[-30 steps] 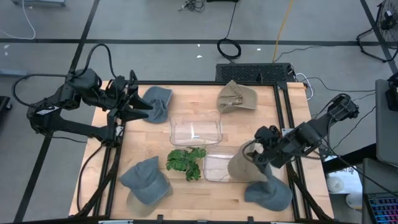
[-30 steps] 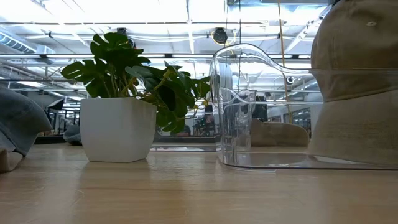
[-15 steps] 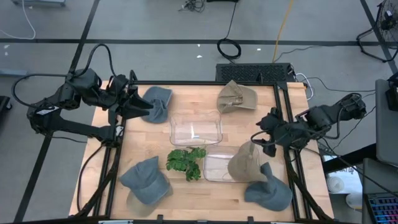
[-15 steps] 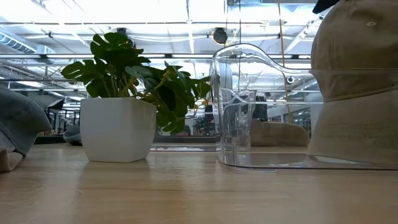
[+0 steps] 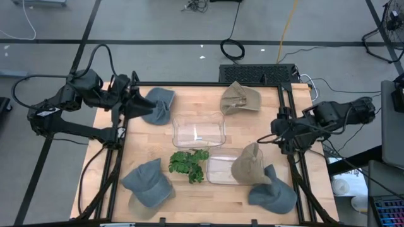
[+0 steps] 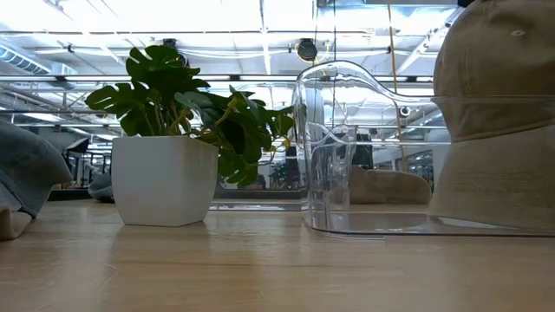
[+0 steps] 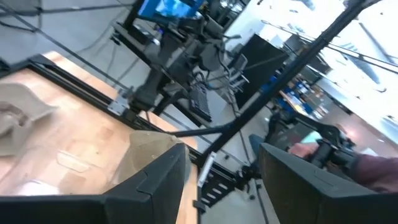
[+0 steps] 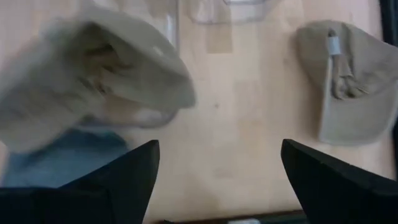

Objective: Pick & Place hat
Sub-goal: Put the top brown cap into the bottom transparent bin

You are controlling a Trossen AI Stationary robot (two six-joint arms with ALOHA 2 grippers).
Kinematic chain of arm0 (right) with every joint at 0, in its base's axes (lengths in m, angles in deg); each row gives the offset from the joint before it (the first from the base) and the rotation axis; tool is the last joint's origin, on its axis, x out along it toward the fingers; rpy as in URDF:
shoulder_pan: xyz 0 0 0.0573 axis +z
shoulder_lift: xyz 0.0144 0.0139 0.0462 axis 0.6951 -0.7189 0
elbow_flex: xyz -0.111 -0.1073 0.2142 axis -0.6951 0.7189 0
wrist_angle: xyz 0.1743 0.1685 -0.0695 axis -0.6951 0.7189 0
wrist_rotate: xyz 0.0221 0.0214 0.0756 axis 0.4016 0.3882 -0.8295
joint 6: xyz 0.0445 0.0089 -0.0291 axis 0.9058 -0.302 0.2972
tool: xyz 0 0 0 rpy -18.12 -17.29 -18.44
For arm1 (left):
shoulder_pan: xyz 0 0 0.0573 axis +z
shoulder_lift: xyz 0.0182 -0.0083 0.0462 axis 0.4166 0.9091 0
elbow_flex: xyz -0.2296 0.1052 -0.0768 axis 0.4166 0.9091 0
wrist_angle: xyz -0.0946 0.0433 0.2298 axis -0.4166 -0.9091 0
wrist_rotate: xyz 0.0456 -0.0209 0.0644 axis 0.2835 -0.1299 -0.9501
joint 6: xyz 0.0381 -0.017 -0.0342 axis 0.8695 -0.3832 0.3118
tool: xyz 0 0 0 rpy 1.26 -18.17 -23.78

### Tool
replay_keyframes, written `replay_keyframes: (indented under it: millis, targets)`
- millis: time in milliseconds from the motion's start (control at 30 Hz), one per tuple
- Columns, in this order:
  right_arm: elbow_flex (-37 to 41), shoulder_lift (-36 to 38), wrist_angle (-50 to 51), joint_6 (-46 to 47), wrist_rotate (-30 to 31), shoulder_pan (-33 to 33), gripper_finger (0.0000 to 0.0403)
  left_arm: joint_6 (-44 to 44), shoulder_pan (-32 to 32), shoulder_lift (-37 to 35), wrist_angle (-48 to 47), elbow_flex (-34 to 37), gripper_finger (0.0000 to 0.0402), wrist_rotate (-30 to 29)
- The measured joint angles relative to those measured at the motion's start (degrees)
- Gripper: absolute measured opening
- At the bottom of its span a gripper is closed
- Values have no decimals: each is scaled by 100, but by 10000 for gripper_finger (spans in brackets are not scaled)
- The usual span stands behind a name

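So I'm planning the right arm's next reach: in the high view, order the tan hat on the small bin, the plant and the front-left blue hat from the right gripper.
1. Tan hat, just below the right gripper.
2. Plant, mid-table.
3. Blue hat, front-left corner.

We see two arms, the left arm (image 5: 63, 110) and the right arm (image 5: 334, 116), both built of matte black, rounded links with bulky joint housings. Black cables loop out of each arm, a large arc rising over the left one and thinner loops trailing by the right. In the wrist views each arm ends in two broad, flat, dark fingers (image 7: 158, 186) (image 8: 124, 180) with angular edges.
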Motion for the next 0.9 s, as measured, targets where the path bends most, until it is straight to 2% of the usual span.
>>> replay_keyframes:
  millis: [267, 400, 667, 833, 900]
  targets:
    - [-1, -167, -238, -1114, 604, -920, 315, 194, -1, 0, 0, 0, 212, -225]
    - [-1, -388, -377, -1804, 580, -1551, 315, 155, 0, 0, 0, 0, 212, -223]
    - [-1, -978, -738, -2157, 439, -2725, 315, 501, 0, 0, -7, 0, 212, -224]
    - [-1, -1206, -1200, -2396, 406, -3192, 314, 721, 0, 0, -9, 0, 212, -225]
    - [-1, -1269, -1381, -2635, 172, -3378, 314, 790, -1, 0, -9, 0, 212, -225]
